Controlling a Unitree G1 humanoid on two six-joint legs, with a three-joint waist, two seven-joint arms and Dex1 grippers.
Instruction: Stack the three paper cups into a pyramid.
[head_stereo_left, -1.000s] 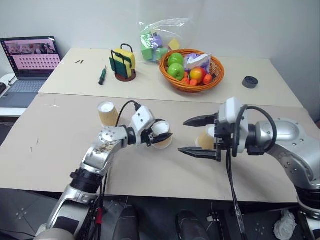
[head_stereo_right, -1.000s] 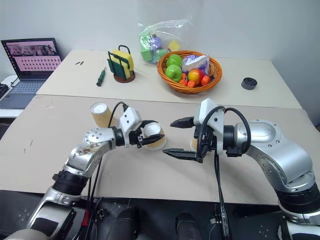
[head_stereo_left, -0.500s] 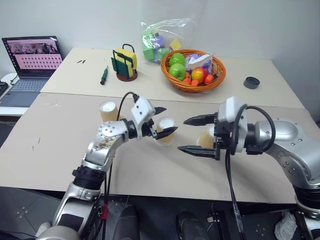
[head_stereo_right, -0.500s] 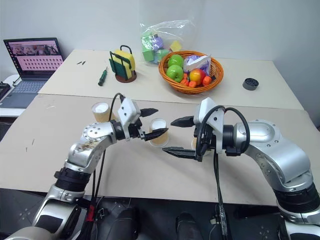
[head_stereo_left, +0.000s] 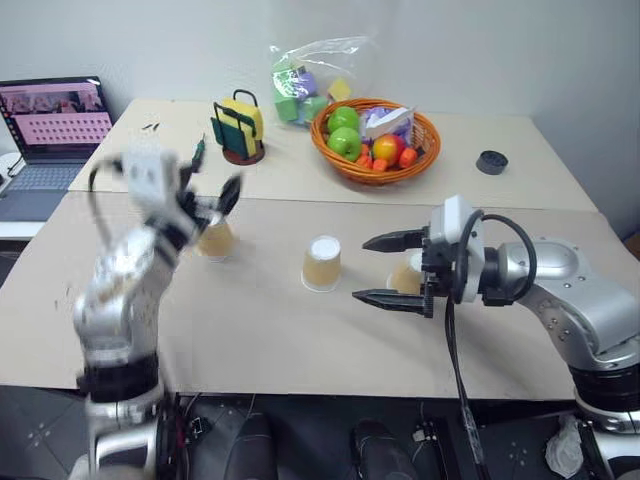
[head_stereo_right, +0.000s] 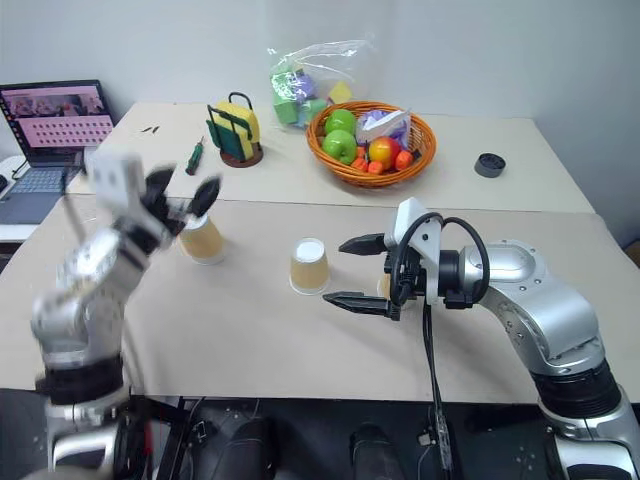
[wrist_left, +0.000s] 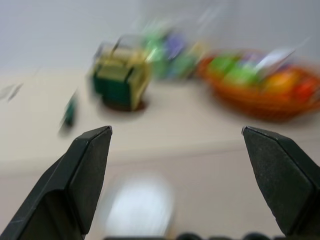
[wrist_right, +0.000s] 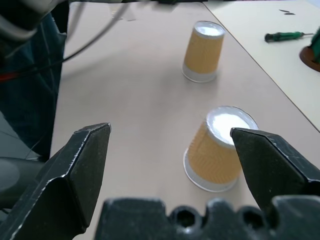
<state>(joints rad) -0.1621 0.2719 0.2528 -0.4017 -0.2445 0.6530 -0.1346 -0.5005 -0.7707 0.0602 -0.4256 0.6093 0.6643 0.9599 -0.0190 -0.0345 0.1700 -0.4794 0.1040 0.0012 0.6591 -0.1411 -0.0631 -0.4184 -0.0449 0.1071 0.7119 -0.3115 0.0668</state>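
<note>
Tan paper cups (head_stereo_left: 322, 263) apart, both jaws wide.

Near table (head_stereo_left: 250, 340): three cups, all upside down, in a loose row.
- Left cup (head_stereo_left: 216, 238): near the seam with the far table, just behind the left gripper (head_stereo_left: 205, 200).
- Middle cup (head_stereo_left: 322, 263): near the table's centre, well apart from the left cup.
- Right cup (head_stereo_left: 405, 277): right of the middle cup, below the right gripper's (head_stereo_left: 383, 270) spread fingers.

Far table (head_stereo_left: 520, 190), behind:
- Laptop (head_stereo_left: 50, 125): far left, on a separate surface.
- Screwdriver (head_stereo_right: 194, 157): left part.
- Sponge rack (head_stereo_left: 237, 128): right of the screwdriver.
- Basket (head_stereo_left: 375, 140): centre, fruit in it.
- Bag (head_stereo_left: 310, 75): behind the basket, to its left.
- Small disc (head_stereo_left: 490, 161): right of the basket.
</note>
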